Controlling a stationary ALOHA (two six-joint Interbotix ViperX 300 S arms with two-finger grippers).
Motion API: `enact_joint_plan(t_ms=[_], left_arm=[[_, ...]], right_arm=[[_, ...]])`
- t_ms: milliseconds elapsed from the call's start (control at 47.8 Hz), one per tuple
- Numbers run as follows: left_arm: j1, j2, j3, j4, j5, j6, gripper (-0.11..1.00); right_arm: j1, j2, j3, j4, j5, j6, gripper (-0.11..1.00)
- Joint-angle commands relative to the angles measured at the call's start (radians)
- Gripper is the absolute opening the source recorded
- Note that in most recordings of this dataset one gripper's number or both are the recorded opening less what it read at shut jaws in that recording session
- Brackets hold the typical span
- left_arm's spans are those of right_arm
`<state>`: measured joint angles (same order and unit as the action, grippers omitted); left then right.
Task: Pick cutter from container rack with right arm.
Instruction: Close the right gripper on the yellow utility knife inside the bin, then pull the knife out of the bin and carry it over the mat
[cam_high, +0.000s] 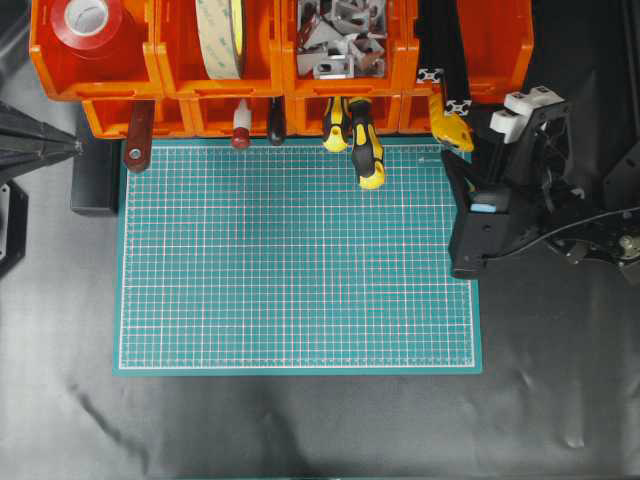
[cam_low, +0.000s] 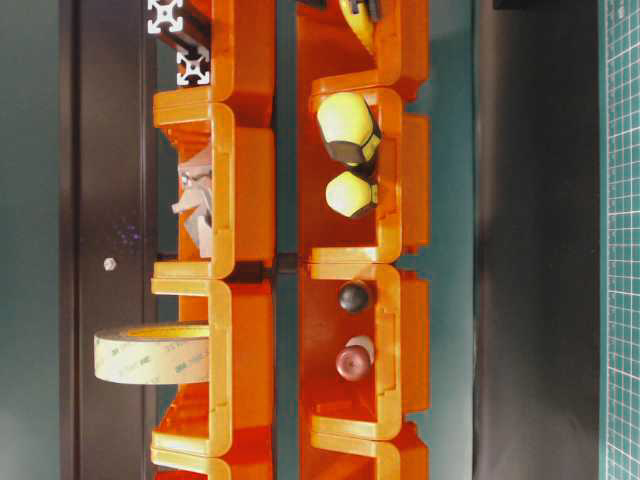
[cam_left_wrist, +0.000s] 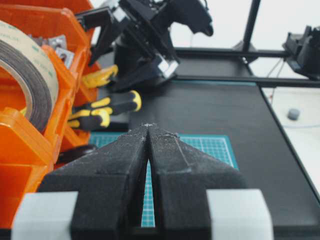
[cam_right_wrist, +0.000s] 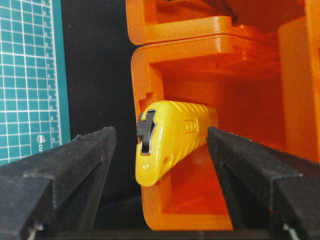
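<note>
Approach step: right arm's black two-finger gripper (cam_right_wrist: 160, 150) spread wide, empty, straddling slim yellow snap-off cutter (cam_right_wrist: 167, 140) protruding from orange plastic bin rack (cam_right_wrist: 250, 60). Next: advance, centre handle between fingers, clamp.

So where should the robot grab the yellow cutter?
Probably the end of the cutter sticking out of its orange bin. Come straight at the bin's open front; the open right end effector already has a finger on each side of its slim body.
</note>
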<state>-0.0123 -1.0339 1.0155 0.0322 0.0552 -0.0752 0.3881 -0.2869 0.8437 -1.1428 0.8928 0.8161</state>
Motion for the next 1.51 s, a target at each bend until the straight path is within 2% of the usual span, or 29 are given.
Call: enact_joint_plan(t_ms=[0,293,376,543,753,1045,1150,1338,1484], left_arm=[[-0.002,0.003,-0.021,0.003,-0.005,-0.003,0.02],[-0.002,-0.002,-0.021,0.003,-0.006,-0.003,0.02],[-0.006,-0.003,-0.021,0.003,-0.006,-0.003,0.02],[-0.009,-0.005,-0.021,0.003,-0.005,-0.003,0.02],[-0.009,-0.008,-0.02,0.003,-0.006,-0.005,0.02],[-0.005,-0.015,-0.018,0.003,0.0,-0.005,0.02],[0.002,-0.037,-0.018,0.003,0.014,-0.005,0.02],[0.002,-0.072,-0.018,0.003,0.034,-0.008,0.02],[0.003,-0.074,-0.015,0.003,0.034,-0.015,0.02]], right_arm=[[-0.009,0.003,-0.009,-0.008,-0.014,0.003,0.71],[-0.014,0.011,-0.011,-0.008,-0.011,0.005,0.65],[-0.014,0.011,-0.011,-0.005,-0.009,0.006,0.58],[-0.014,0.011,-0.014,-0.002,-0.014,0.025,0.32],[-0.002,0.011,-0.018,-0.002,0.017,0.101,0.32],[0.086,-0.008,-0.058,-0.006,0.127,0.097,0.31],[0.129,-0.025,-0.083,-0.008,0.175,0.084,0.28],[0.189,-0.04,-0.14,-0.008,0.25,-0.006,0.27],[0.207,-0.041,-0.184,-0.008,0.267,-0.071,0.27]])
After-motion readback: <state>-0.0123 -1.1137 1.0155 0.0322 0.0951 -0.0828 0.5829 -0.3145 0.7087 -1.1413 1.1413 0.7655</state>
